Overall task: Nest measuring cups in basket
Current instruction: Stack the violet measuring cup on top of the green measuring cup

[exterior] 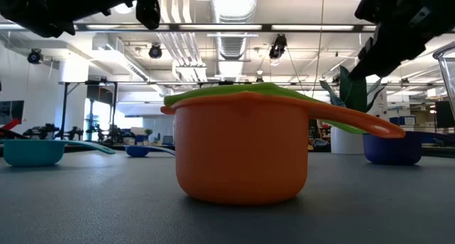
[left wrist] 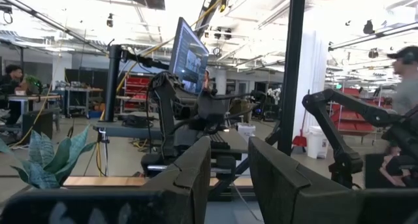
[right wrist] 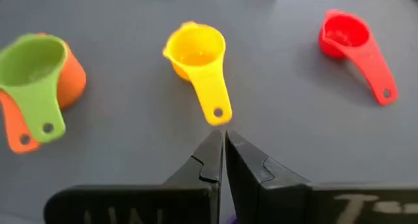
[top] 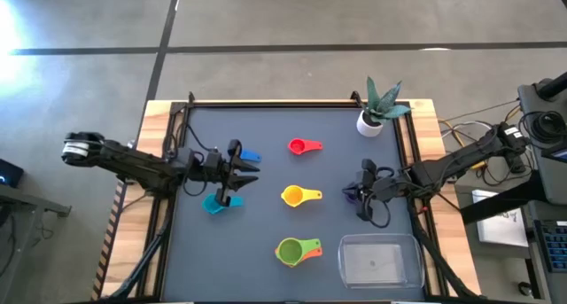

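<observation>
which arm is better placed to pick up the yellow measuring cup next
Right. In the right wrist view the right gripper points straight at the yellow cup, its handle end just ahead of the closed fingertips. From above, the left gripper sits between the blue cup and teal cup, farther off.

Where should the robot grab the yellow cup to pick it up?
Probably by its flat handle. The yellow measuring cup sits upright on the table, handle sticking out toward the right pincer, with bare mat all around. Coming from above on that side, the pincer could pinch the handle's thin edges.
</observation>
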### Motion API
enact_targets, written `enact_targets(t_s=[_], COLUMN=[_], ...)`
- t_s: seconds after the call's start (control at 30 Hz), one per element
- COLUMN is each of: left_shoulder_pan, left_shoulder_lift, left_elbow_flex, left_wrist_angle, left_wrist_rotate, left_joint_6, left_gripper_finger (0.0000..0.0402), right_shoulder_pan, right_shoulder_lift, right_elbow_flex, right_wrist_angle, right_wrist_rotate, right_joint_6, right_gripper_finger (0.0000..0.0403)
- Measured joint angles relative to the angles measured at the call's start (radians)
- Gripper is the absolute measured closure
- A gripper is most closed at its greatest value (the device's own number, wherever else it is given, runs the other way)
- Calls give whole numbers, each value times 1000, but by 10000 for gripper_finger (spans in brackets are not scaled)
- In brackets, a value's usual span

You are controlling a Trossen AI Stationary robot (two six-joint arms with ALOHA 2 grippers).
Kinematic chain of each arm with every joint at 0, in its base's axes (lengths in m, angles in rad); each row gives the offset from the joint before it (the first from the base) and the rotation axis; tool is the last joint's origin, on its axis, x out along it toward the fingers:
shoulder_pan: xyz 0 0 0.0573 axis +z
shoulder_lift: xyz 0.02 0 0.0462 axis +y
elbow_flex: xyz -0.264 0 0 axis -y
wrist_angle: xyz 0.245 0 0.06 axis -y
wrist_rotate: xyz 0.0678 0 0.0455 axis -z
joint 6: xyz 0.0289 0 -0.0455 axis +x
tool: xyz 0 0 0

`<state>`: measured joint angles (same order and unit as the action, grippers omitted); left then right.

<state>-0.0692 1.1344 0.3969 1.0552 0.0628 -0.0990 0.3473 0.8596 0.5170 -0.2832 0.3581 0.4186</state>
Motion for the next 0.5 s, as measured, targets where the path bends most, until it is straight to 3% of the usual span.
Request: enact_targets(t_s=[0.2, 0.5], left_shoulder_pan=[0, 1], left_shoulder_lift=[26, 33], left_elbow_flex=[13, 18], left_wrist_angle=[-2, -1], left_wrist_rotate=[0, 1], left_joint_6=[0, 10], left_gripper_finger=[315, 315], right_shoulder_pan=[0, -1], right_shoulder_lift=[-17, -22], right_elbow_flex=[-1, -2], right_wrist_angle=[-42, -182], right_wrist_rotate=[1, 34], right_joint_6=[42, 125], right_gripper_finger=[384, 285])
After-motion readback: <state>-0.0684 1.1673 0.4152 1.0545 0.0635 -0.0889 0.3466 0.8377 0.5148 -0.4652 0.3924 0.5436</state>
